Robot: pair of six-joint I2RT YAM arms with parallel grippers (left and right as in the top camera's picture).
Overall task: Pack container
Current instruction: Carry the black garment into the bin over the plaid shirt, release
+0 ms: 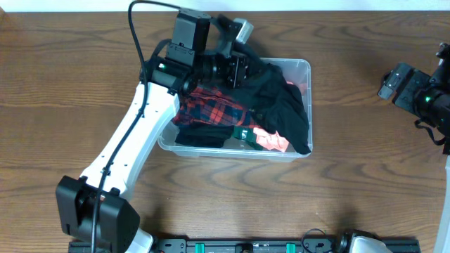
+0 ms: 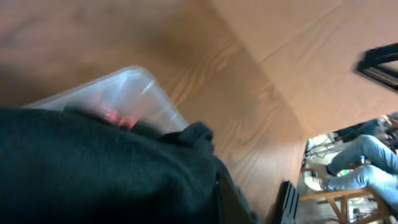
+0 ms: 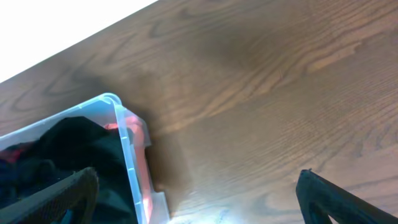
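Clear container (image 1: pixel 304 70) sits mid-table (image 1: pixel 70 70), stuffed with a black garment (image 1: pixel 285 105) and red plaid cloth (image 1: pixel 211 105). Left gripper (image 1: pixel 242 70) is over its far edge, jaws closed against the black garment, can't tell if it's pinching any. Right gripper (image 3: pixel 198 177) hangs off right, jaws wide open
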